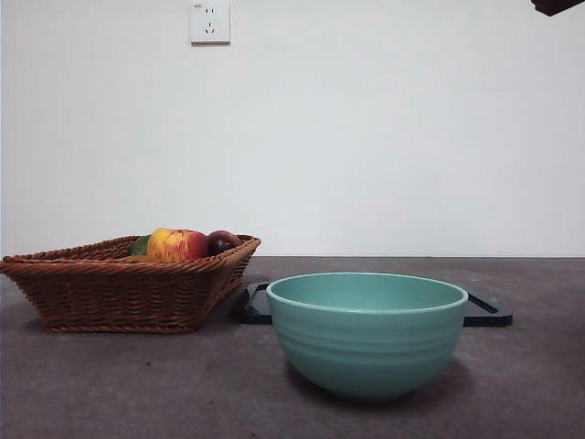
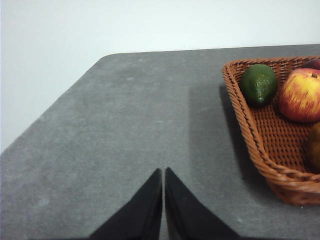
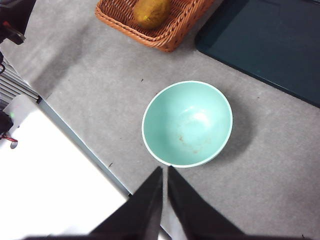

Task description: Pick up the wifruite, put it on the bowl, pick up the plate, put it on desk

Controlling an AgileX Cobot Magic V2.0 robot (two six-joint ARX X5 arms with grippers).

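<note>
**On the desk, nothing yet moved**

In the wicker basket (image 2: 280,145), off to one side of the left gripper (image 2: 163,200), the wifruite (image 2: 314,147) is seen only as a dull brown shape cut by the picture's edge, beside the apple (image 2: 301,94) and a green fruit (image 2: 258,83). It is seen more fully in the right wrist view (image 3: 151,11), well beyond the right gripper (image 3: 164,197).

The left gripper's jaws are pressed together on nothing, over bare desk (image 2: 125,125), apart from the basket. The right gripper is likewise clenched and empty, hung just outside the rim of the bowl (image 3: 187,123), which is seen to hold nothing.

The dark tray (image 1: 484,311), presumably the plate, lies flat behind the bowl. Every step is judged still to be done.
</note>
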